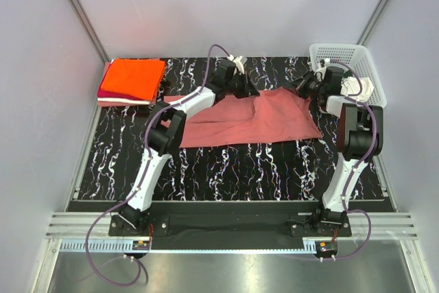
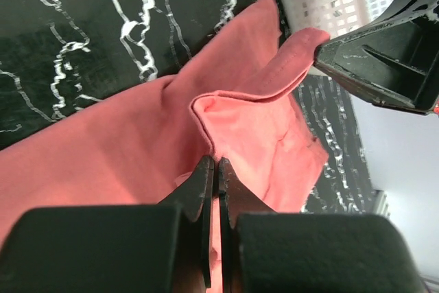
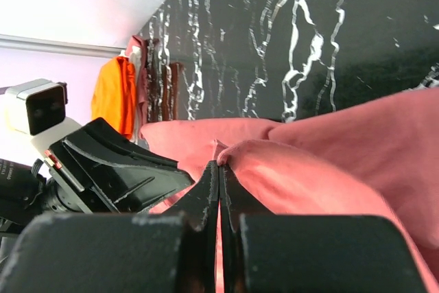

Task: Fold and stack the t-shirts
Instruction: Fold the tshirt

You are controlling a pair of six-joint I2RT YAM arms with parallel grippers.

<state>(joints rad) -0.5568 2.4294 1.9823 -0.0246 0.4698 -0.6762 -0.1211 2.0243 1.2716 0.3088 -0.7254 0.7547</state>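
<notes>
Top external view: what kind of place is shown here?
Most likely a robot test cell, not a home: plain grey panel walls enclose a black marbled table, the left arm and right arm are bolted at its near edge, and a rose-red t-shirt lies on it.

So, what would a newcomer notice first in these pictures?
The rose-red t-shirt lies across the middle of the black marbled table, and the left arm and right arm each pinch its far edge with shut jaws. A folded stack with an orange t-shirt on top sits at the far left corner, a white mesh basket at the far right.
</notes>
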